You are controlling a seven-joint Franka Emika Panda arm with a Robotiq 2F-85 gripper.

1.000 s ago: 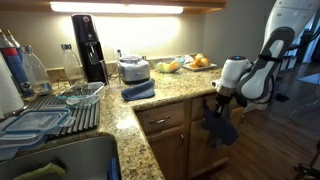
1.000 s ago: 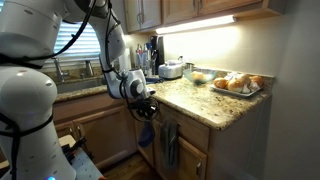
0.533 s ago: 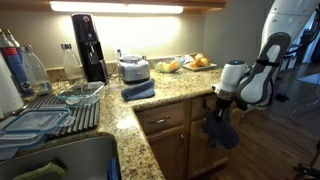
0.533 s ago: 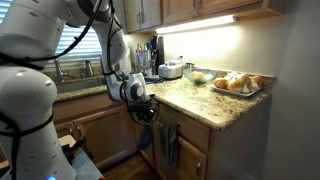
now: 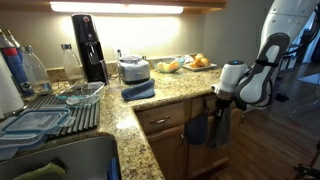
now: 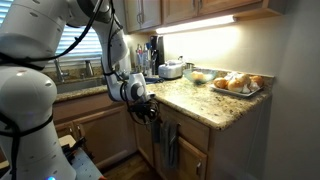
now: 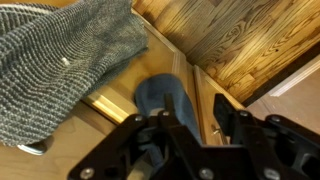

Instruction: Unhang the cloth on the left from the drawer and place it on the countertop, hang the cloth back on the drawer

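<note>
Dark slate-blue fabric cloth swung in against the honey-brown wooden drawer front, hanging at 7 o'clock from the jaws, which are opening to release it. Clear of the speckled granite bench; rehang probably underway.

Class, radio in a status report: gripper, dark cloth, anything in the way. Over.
Gripper opening to release the cloth. Cloth dangles at the cabinet front, below the countertop, not on it. Grey cloth hangs close beside.
</note>
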